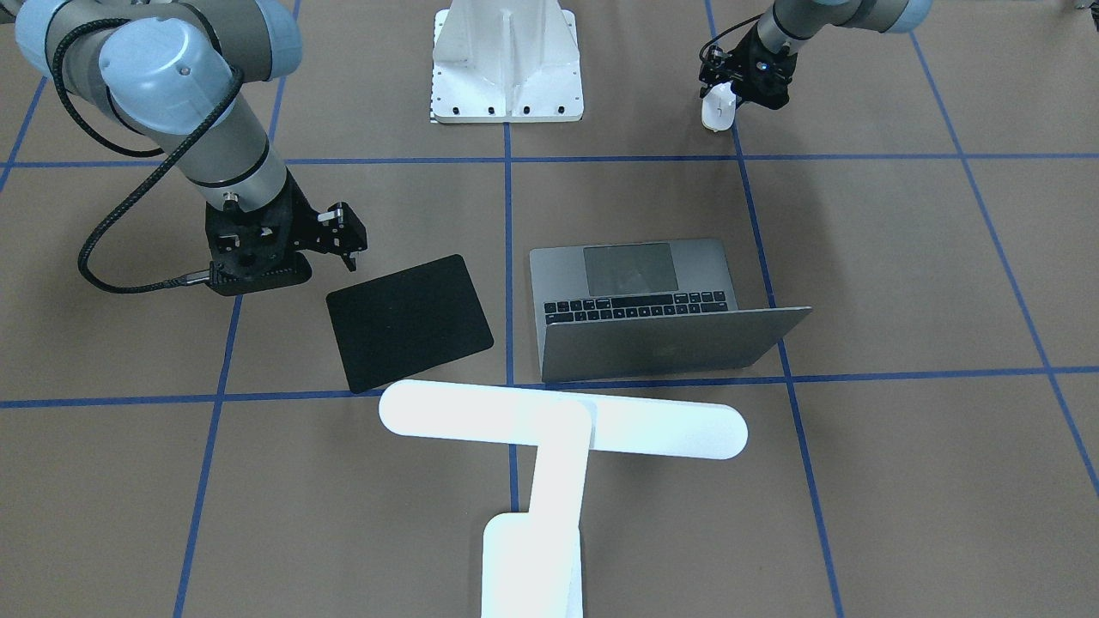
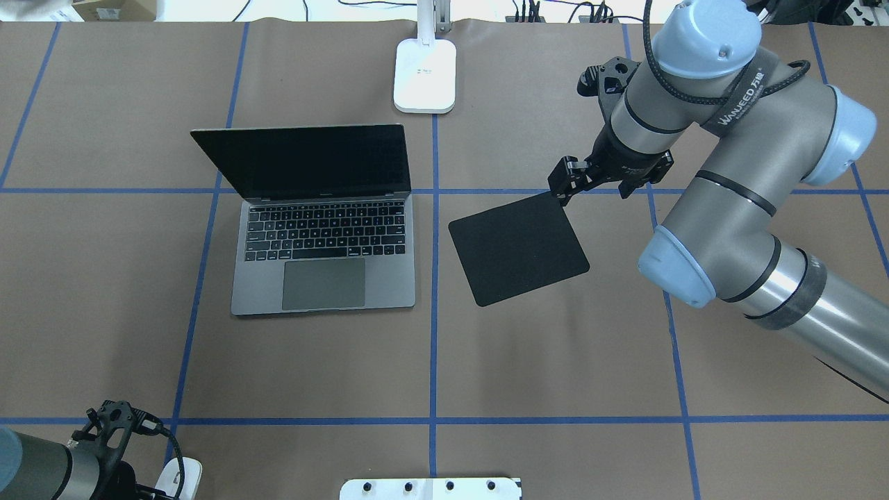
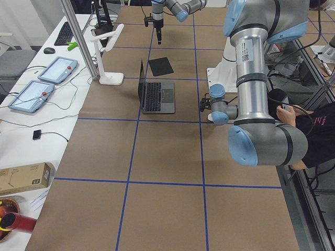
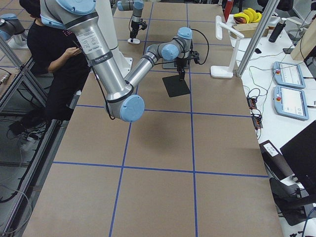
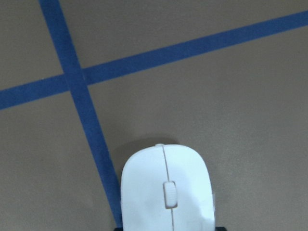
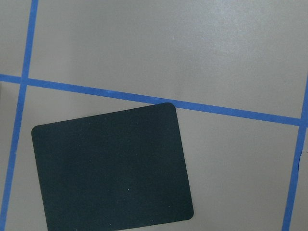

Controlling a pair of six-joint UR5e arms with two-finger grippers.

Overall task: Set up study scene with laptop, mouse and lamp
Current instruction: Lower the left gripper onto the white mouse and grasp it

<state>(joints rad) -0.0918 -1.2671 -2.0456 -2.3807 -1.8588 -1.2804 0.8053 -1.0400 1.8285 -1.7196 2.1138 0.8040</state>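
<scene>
Table (image 2: 555, 361): brown top, ruled into squares by blue tape lines.
Right arm (image 2: 736, 208): it reached over the table's right half. The right gripper (image 2: 561, 196) hung at the far corner of the mat. Its fingers were wide open, with nothing between them.
Left arm (image 1: 824, 13): it was low at the robot's edge of the table. The left gripper (image 1: 728, 93) was right over the mouse. Its fingers clasped the mouse.
Lamp (image 1: 558, 421): it stood upright at the table's far side, its base on the middle tape line, just beyond the laptop.
Laptop (image 2: 323, 278): it was open, screen dark, keyboard toward the robot, left of the middle line.
Pedestal (image 1: 506, 60): white and ribbed, at the middle of the robot's edge.
Mat (image 2: 517, 248): flat, black, skewed to the grid, near the laptop's right side but apart from it.
Mouse (image 5: 166, 190): it was near the robot's left edge, just beside a tape line and well apart from the laptop.
</scene>
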